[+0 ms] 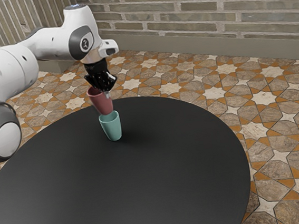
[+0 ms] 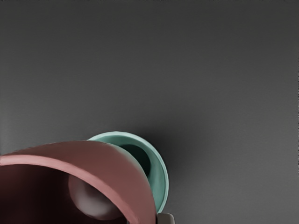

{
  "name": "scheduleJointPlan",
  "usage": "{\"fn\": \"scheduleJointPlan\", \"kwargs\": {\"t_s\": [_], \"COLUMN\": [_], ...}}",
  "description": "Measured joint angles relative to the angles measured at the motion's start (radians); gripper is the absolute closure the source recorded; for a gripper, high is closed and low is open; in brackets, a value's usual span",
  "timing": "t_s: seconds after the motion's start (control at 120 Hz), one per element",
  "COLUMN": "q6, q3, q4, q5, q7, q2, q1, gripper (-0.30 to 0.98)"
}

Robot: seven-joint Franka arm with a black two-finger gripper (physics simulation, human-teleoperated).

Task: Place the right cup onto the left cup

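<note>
Round black table (image 1: 166, 179); star-patterned tile floor (image 1: 271, 142); brick wall (image 1: 209, 16).

And it's dusty rose on one cup (image 1: 101, 102), darkening to deep maroon inside, against pale mint-teal on the other (image 1: 112, 127)! Plain charcoal black across the table (image 1: 120, 189), while the floor (image 1: 263, 98) dazzles with cream stars, orange wedges and marbled brown-grey tiles!
</note>
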Motion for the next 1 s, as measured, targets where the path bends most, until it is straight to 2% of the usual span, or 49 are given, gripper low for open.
{"fn": "scheduleJointPlan", "kwargs": {"t_s": [0.492, 0.925, 1.0], "q6": [0.002, -0.02, -0.021], "q3": [-0.001, 0.0, 0.0], "q4": [0.031, -0.004, -0.009], "q5": [-0.025, -0.066, -0.072], "q7": [0.022, 0.03, 0.03], "q2": [0.046, 0.047, 0.043], "q1": [0.01, 0.013, 0.011], "gripper": [0.79, 0.79, 0.64]}}
